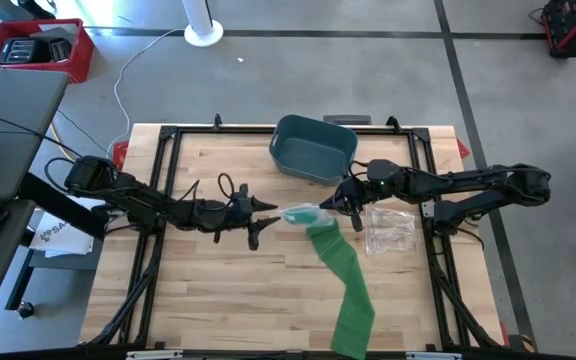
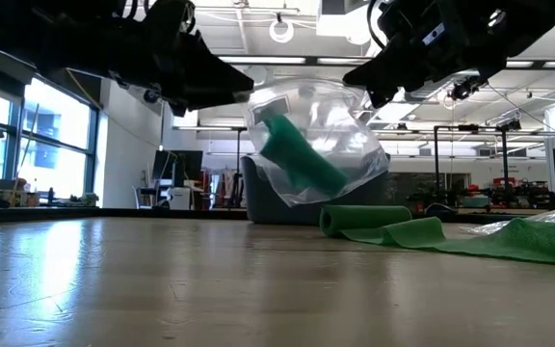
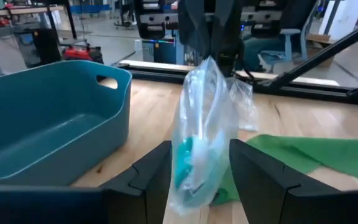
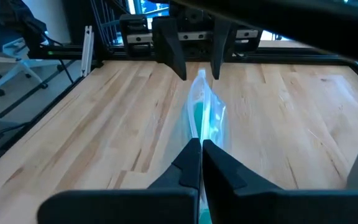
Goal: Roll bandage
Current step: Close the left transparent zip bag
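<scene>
Low view: wooden table point(image 2: 210, 280), workshop room behind

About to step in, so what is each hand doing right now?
Left hand: open, fingers either side of the clear bag, not gripping it.
Right hand: closed on the clear bag, holding it up above the table.

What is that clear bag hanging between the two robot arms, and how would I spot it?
Find the teal plastic tub at the wooden table's far edge. Just in front, the right pincer pinches a clear plastic bag holding a green roll. Unlike the empty clear bag lying flat nearby, it hangs lifted.
</scene>
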### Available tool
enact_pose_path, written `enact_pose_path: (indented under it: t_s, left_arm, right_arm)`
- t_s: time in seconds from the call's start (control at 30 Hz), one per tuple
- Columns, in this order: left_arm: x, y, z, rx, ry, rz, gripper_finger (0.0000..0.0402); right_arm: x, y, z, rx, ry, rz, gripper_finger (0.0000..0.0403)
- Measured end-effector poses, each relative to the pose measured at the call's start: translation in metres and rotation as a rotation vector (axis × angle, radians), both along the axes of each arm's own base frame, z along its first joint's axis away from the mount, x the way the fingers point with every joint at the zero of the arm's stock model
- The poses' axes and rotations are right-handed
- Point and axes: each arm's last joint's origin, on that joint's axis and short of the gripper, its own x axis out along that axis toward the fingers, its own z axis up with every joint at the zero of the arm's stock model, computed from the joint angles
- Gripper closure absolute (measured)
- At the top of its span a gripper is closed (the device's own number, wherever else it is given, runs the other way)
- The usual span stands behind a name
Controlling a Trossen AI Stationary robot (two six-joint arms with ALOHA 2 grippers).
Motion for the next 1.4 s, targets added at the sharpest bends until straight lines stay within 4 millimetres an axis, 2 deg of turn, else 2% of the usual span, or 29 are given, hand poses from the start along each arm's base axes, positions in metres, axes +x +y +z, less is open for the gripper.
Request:
enact_pose_path:
  t_s: [0.1, 0.37, 0.5, 0.63, 0.77, 0.87, 1.0, 1.13, 1.27, 1.4]
  left_arm:
    - [0.0, 0.0, -0.001, -0.006, 0.007, 0.012, 0.0277]
    - [0.0, 0.001, -0.001, -0.009, 0.011, 0.02, 0.0388]
    - [-0.003, -0.001, 0.002, -0.023, 0.055, 0.022, 0.0386]
    - [-0.008, -0.003, 0.019, -0.032, 0.246, 0.058, 0.0391]
    - [-0.014, -0.003, 0.048, -0.03, 0.452, 0.147, 0.0393]
    - [-0.016, -0.003, 0.068, -0.016, 0.567, 0.175, 0.0394]
    - [-0.011, -0.005, 0.091, 0.046, 0.574, 0.133, 0.0394]
    - [-0.005, -0.007, 0.102, 0.082, 0.505, 0.087, 0.0391]
    - [-0.003, -0.007, 0.104, 0.086, 0.484, 0.071, 0.0391]
    - [-0.003, -0.007, 0.104, 0.067, 0.478, 0.078, 0.0391]
  right_arm:
    - [0.0, 0.0, 0.0, 0.001, -0.001, 0.0, 0.0403]
    - [0.0, 0.0, 0.0, 0.003, -0.003, -0.001, 0.0403]
    - [0.0, 0.0, 0.0, 0.002, -0.005, -0.003, 0.0402]
    - [0.002, -0.003, -0.003, 0.01, 0.016, -0.093, 0.0385]
    - [0.006, -0.006, -0.01, -0.001, 0.048, -0.166, 0.0332]
    - [0.011, -0.006, -0.007, -0.013, -0.017, -0.176, 0.0284]
    - [0.025, 0.002, 0.01, -0.057, -0.08, -0.126, 0.0237]
    - [0.047, 0.012, 0.024, -0.141, -0.085, -0.058, 0.0221]
    - [0.073, 0.02, 0.026, -0.202, -0.005, -0.013, 0.0219]
    - [0.093, 0.024, 0.021, -0.288, 0.166, -0.025, 0.022]
